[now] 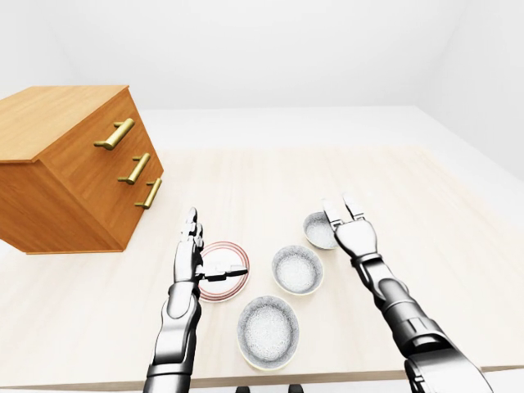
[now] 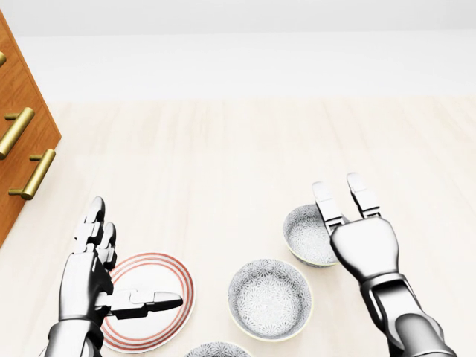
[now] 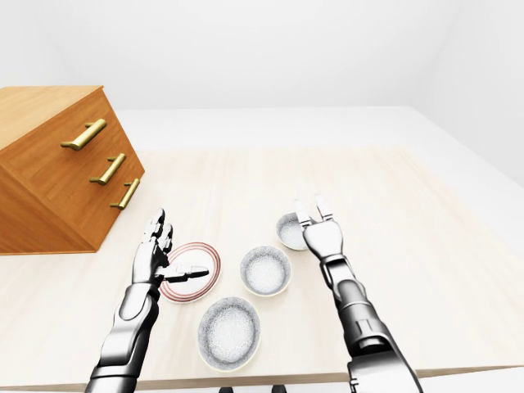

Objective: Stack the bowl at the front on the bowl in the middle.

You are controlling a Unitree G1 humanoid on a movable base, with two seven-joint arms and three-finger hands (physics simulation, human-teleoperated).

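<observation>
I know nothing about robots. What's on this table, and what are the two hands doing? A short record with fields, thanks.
Bowls: three in a slanted row, left-eye view: top bowl, middle bowl, bottom bowl
Plate: red-ringed, left of middle bowl
Left hand: open, thumb over plate
Right hand: open, at top bowl's right rim
Chest: wooden, upper left

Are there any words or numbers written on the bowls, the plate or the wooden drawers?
None: no word, number or sign shows anywhere.
In the left-eye view, lowest bowl, middle bowl and top bowl: only a grey speckled pattern.
Plate: only red rings.
Drawer chest: plain wood with brass handles, no label.
</observation>
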